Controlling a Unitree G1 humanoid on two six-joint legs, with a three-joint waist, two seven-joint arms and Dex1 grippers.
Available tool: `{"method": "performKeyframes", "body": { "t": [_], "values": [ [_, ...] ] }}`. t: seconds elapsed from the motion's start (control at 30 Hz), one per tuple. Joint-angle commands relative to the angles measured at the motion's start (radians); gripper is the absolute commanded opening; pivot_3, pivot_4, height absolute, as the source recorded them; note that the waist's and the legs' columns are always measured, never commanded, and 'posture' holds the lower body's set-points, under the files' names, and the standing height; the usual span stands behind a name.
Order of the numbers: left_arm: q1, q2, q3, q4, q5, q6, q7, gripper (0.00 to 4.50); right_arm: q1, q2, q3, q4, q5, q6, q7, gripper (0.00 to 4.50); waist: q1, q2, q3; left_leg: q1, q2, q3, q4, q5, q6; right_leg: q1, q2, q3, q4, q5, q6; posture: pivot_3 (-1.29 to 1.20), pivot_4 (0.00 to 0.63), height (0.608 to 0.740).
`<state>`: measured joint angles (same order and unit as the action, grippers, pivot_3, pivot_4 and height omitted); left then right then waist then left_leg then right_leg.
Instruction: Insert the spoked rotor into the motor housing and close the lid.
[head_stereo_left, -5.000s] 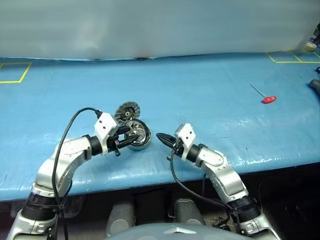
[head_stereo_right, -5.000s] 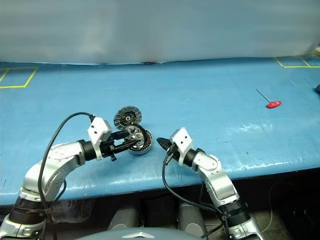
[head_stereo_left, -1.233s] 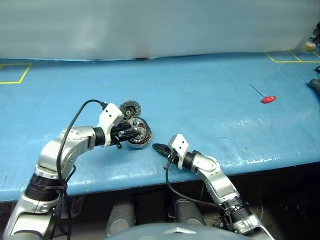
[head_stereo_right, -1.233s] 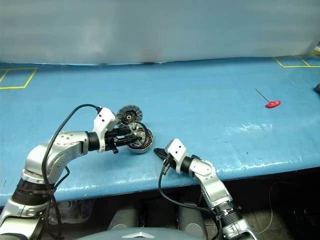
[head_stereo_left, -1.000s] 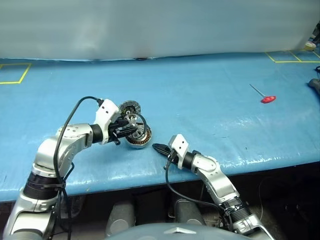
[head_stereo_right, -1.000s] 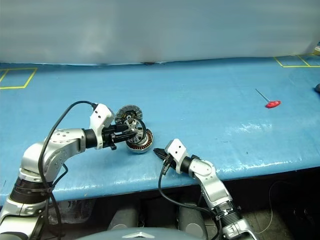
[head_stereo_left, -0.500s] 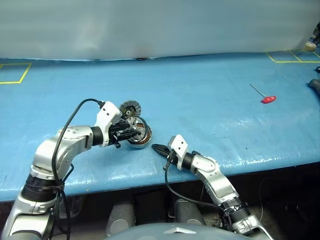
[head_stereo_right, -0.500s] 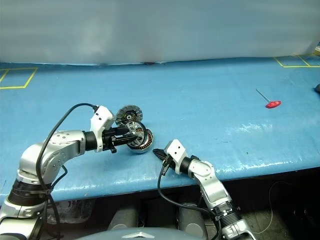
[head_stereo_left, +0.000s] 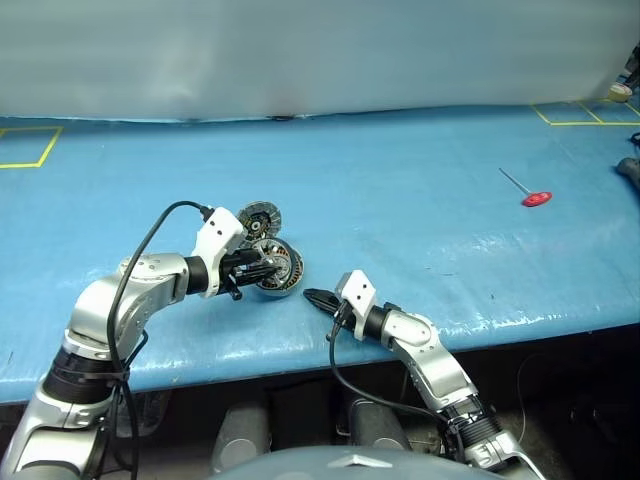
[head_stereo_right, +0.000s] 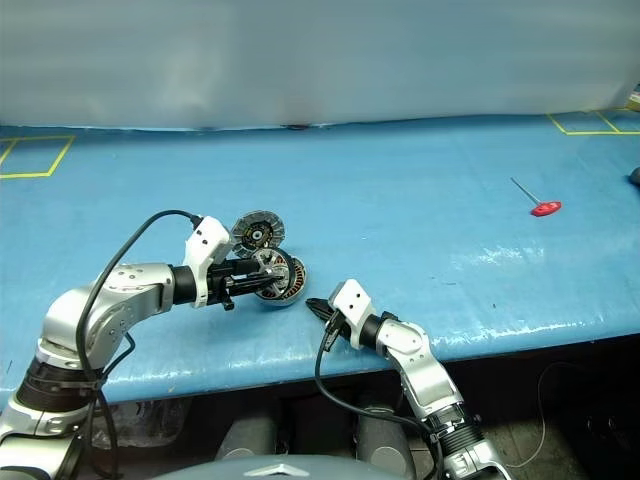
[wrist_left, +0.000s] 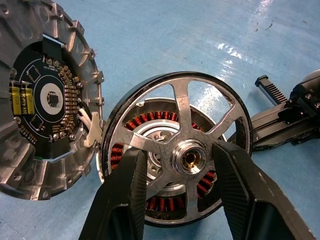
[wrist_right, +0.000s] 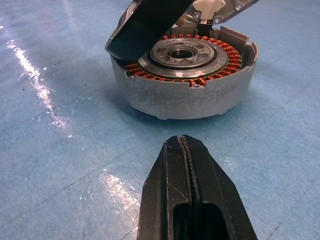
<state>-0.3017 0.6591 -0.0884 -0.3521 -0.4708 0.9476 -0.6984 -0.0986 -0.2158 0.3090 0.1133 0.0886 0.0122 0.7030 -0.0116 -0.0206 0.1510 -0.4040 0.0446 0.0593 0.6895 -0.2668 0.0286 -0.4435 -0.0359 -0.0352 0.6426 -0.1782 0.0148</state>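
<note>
- A blue table (head_stereo_left: 400, 180) with yellow taped squares; a red-handled tool (head_stereo_left: 530, 194) lies far right.
- Left gripper (wrist_left: 182, 165) pinches the spoked rotor (wrist_left: 197, 122), tilted over the motor housing (wrist_right: 185, 92); the lid (wrist_left: 35, 95) stands open beside it.
- Right gripper (wrist_right: 186, 150), fingers pressed together, empty, near the housing.

You see a spoked rotor (wrist_left: 186, 156) with bright polished metal spokes and dark rim, a motor housing (wrist_right: 185, 92) of matt brushed grey metal with glossy copper windings, a cast-metal lid (wrist_left: 47, 95), a shiny blue table cover (head_stereo_left: 400, 190).
</note>
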Motion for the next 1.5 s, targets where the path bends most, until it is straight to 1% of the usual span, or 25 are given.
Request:
{"method": "performKeyframes", "body": {
  "t": [0.03, 0.23, 0.3, 0.33, 0.5, 0.53, 0.93, 1.0, 1.1, 1.33, 1.5],
  "values": [
    [0.000, 0.014, 0.005, -0.004, 0.010, -0.003, 0.003, 1.85, 0.001, 0.006, 0.001, -0.027, 0.005, -0.004, -0.003, 0.00, 0.000, 0.000, 0.000, 0.000, 0.000, 0.000, 0.000, 0.000, 0.000, 0.000, 0.000, 0.000, 0.000, 0.000, 0.000, 0.00, 0.150, 0.740],
    [-0.002, 0.019, 0.002, -0.003, 0.009, -0.001, 0.003, 1.85, -0.001, 0.009, 0.003, -0.025, 0.003, -0.005, -0.004, 0.00, -0.001, 0.000, 0.000, 0.000, 0.000, 0.000, 0.000, 0.000, 0.000, 0.000, 0.000, 0.000, 0.000, 0.000, 0.000, 0.00, 0.150, 0.740],
    [-0.004, 0.019, 0.002, -0.002, 0.008, -0.001, 0.002, 2.47, -0.002, 0.010, 0.003, -0.024, 0.002, -0.006, -0.004, 0.00, -0.001, 0.000, 0.000, 0.000, 0.000, 0.000, 0.000, 0.000, 0.000, 0.000, 0.000, 0.000, 0.000, 0.000, 0.000, 0.00, 0.150, 0.740],
    [-0.006, 0.018, 0.002, -0.002, 0.007, 0.000, 0.002, 2.68, -0.002, 0.010, 0.003, -0.023, 0.002, -0.006, -0.004, 0.00, 0.000, 0.000, 0.000, 0.000, 0.000, 0.000, 0.000, 0.000, 0.000, 0.000, 0.000, 0.000, 0.000, 0.000, 0.000, 0.00, 0.150, 0.740],
    [-0.015, 0.012, -0.005, 0.002, 0.009, -0.003, 0.004, 4.34, 0.000, 0.011, 0.002, -0.024, 0.001, -0.006, -0.006, 0.00, 0.000, 0.000, 0.000, 0.000, 0.000, 0.000, 0.000, 0.000, 0.000, 0.000, 0.000, 0.000, 0.000, 0.000, 0.000, 0.00, 0.150, 0.740],
    [-0.017, 0.012, -0.006, 0.003, 0.009, -0.003, 0.004, 4.46, 0.001, 0.011, 0.002, -0.025, 0.001, -0.006, -0.006, 0.00, 0.000, 0.000, 0.000, 0.000, 0.000, 0.000, 0.000, 0.000, 0.000, 0.000, 0.000, 0.000, 0.000, 0.000, 0.000, 0.00, 0.150, 0.740],
    [-0.019, 0.012, 0.014, -0.018, -0.011, -0.007, -0.001, 4.46, 0.000, 0.005, -0.001, -0.024, 0.002, -0.004, -0.004, 0.00, 0.001, 0.000, 0.000, 0.000, 0.000, 0.000, 0.000, 0.000, 0.000, 0.000, 0.000, 0.000, 0.000, 0.000, 0.000, 0.00, 0.150, 0.740],
    [-0.022, 0.004, 0.035, -0.034, -0.025, -0.011, 0.002, 4.46, -0.002, 0.007, -0.001, -0.022, 0.002, -0.005, -0.003, 0.00, 0.000, 0.000, 0.000, 0.000, 0.000, 0.000, 0.000, 0.000, 0.000, 0.000, 0.000, 0.000, 0.000, 0.000, 0.000, 0.00, 0.150, 0.740],
    [-0.015, -0.032, 0.092, -0.080, -0.075, -0.042, 0.000, 4.46, -0.003, 0.008, -0.001, -0.022, 0.003, -0.006, -0.003, 0.00, 0.001, 0.000, 0.000, 0.000, 0.000, 0.000, 0.000, 0.000, 0.000, 0.000, 0.000, 0.000, 0.000, 0.000, 0.000, 0.00, 0.150, 0.740],
    [0.093, -0.075, 0.151, -0.163, -0.100, -0.160, 0.001, 4.46, 0.007, 0.001, -0.006, -0.035, 0.006, 0.002, -0.005, 0.00, 0.000, 0.000, 0.000, 0.001, 0.000, 0.001, -0.001, 0.000, 0.000, 0.000, 0.000, 0.001, 0.000, 0.000, 0.000, 0.00, 0.150, 0.740],
    [0.225, -0.161, 0.171, -0.212, -0.035, -0.329, 0.079, 4.46, 0.031, -0.012, -0.035, -0.078, 0.022, 0.037, -0.027, 0.00, 0.003, 0.000, 0.000, 0.001, 0.001, 0.001, -0.001, 0.000, 0.000, 0.000, -0.001, 0.002, 0.000, 0.000, 0.000, 0.00, 0.150, 0.740]
  ]
}}
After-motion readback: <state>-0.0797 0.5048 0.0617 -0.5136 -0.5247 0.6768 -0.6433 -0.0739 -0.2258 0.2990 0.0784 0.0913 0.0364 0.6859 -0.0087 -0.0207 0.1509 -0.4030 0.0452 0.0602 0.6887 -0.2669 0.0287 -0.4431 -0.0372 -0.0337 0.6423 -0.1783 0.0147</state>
